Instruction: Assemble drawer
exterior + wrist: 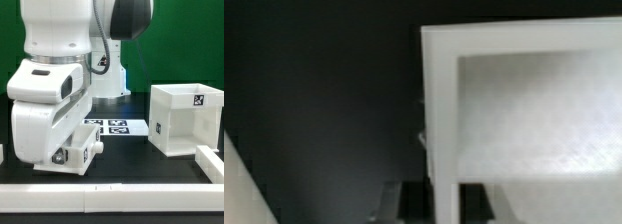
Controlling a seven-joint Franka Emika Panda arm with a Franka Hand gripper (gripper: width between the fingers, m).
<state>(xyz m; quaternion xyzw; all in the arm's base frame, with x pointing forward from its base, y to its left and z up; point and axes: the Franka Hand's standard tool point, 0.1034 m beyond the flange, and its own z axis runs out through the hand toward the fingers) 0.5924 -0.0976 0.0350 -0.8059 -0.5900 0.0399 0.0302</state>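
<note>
In the exterior view the large white boxy casing (185,120) of the drawer stands on the black table at the right, with square tags on its outer faces. My arm fills the exterior view's left and hangs low over the table; its gripper is mostly hidden behind the wrist housing (60,120). In the wrist view my gripper (441,192) straddles the thin edge wall of a white tray (526,110). One dark finger (409,200) sits outside the wall, the other inside, and both press on it. The tray shows in the exterior view.
The marker board (115,127) lies flat behind the arm, in the middle of the table. A white rail (215,160) runs along the front and turns up the exterior view's right side. Green wall behind.
</note>
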